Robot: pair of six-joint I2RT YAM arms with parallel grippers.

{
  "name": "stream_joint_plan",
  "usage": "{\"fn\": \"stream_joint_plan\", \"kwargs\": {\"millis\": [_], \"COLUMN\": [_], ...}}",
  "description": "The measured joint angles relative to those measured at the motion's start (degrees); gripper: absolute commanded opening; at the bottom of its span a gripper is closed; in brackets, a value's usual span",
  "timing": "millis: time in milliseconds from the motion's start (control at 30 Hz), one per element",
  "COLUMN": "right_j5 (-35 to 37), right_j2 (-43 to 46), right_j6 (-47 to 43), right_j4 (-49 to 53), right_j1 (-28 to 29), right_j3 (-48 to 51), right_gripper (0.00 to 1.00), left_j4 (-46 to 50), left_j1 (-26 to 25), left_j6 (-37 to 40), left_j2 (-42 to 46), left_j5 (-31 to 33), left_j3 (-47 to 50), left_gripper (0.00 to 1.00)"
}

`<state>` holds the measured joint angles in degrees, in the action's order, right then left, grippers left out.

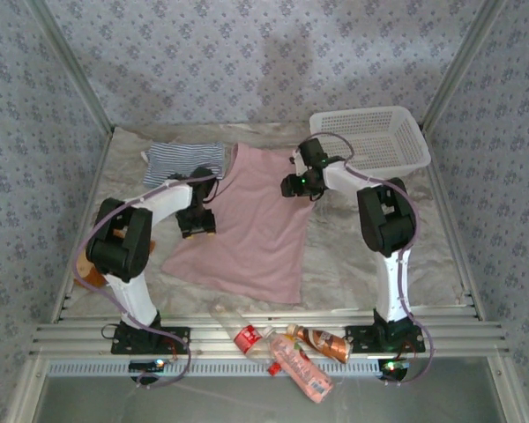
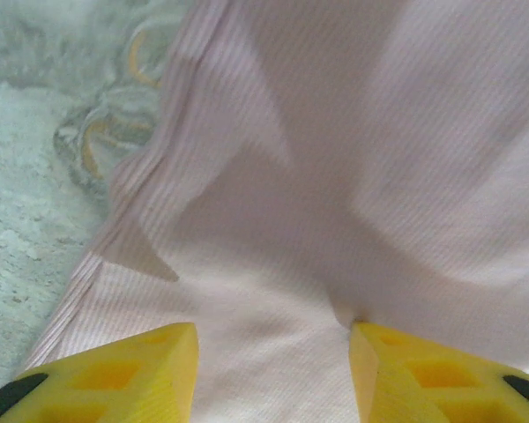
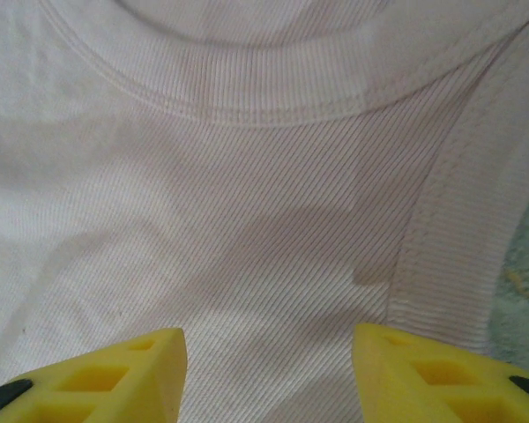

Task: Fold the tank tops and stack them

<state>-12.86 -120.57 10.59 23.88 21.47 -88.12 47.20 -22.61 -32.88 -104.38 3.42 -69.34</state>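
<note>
pink top [image 1: 256,220] could fold crooked if the jaws pinch only its upper layer or bunch the ribbed cloth, since the left gripper [image 1: 197,225] at its left edge and the right gripper [image 1: 293,185] by the neckline both stand released, grasping nothing. it lies flat mid-table [image 1: 353,264], long axis far edge to near edge, slightly slanted, neckline toward the far edge.

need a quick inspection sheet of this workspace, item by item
surface: pale marbled table cover
job's things: pink tank top spread flat mid-table; striped tank top at far left
clutter: white basket far right; bottles at near edge; brown object at left edge
grippers: left gripper and right gripper open over the pink tank top
cables: translucent cable loops along both arms
surroundings: patterned fabric walls
</note>
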Motion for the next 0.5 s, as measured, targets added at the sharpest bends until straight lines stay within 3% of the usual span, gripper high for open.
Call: {"fn": "stream_joint_plan", "kwargs": {"millis": [267,500], "right_j5": [1.55,8.87], "right_j2": [13.16,19.45], "right_j6": [1.42,6.43], "right_j4": [1.75,1.84], "right_j1": [-2.86,-3.04], "right_j3": [7.61,15.91], "right_gripper": [0.56,0.54], "left_j4": [3.89,0.87], "left_j1": [-6.43,-20.76], "left_j6": [-3.89,-10.08], "left_j2": [6.95,9.99], "left_j5": [1.09,0.07], "left_j3": [-2.45,-3.54], "left_gripper": [0.49,0.49]}}
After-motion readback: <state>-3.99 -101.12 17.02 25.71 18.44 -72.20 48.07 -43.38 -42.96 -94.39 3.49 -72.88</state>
